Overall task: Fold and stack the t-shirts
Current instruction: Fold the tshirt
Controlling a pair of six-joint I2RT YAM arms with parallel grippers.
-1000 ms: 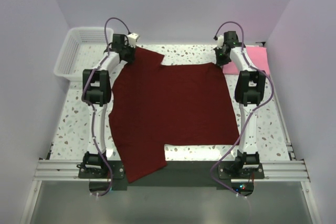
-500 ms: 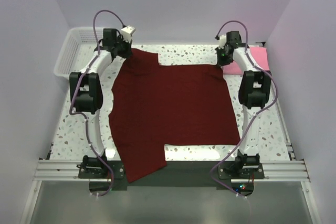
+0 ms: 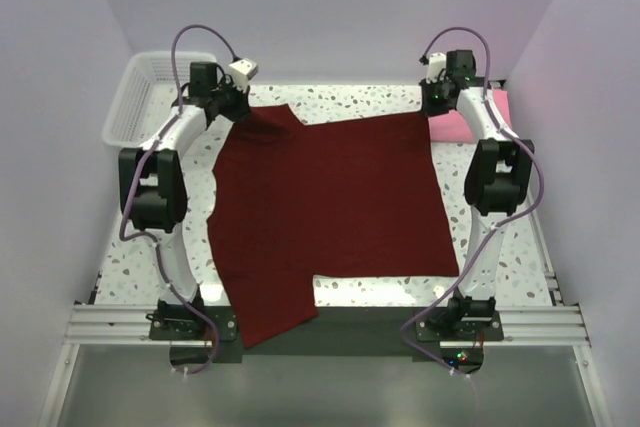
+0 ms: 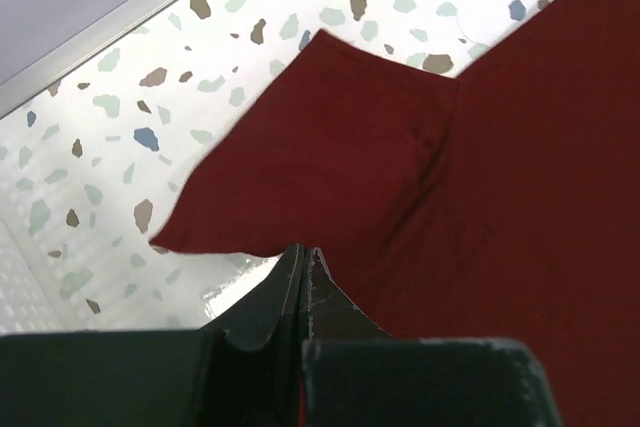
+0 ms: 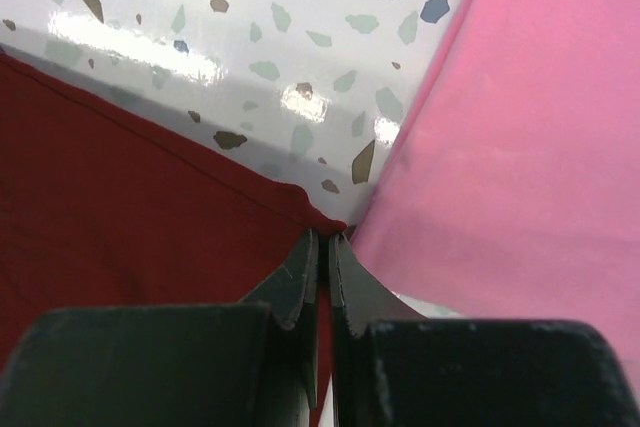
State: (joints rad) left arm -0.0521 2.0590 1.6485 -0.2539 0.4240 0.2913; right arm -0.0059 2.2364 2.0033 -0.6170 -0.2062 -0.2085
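- So far, only the light pink folded cloth t-shirt lies finished, at the table's far right.
- Dark red cloth t-shirt lies spread out, unfolded; left gripper and right gripper pinch its far corners.

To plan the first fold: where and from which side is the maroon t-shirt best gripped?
Pinch the maroon t-shirt at its far corners, from above: it lies flat, offering only thin edges. The left gripper and right gripper grip there.

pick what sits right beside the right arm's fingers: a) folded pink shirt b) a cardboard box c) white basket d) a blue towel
a, the right wrist view shows the pink shirt just beside the right fingers, which pinch the maroon shirt at its corner
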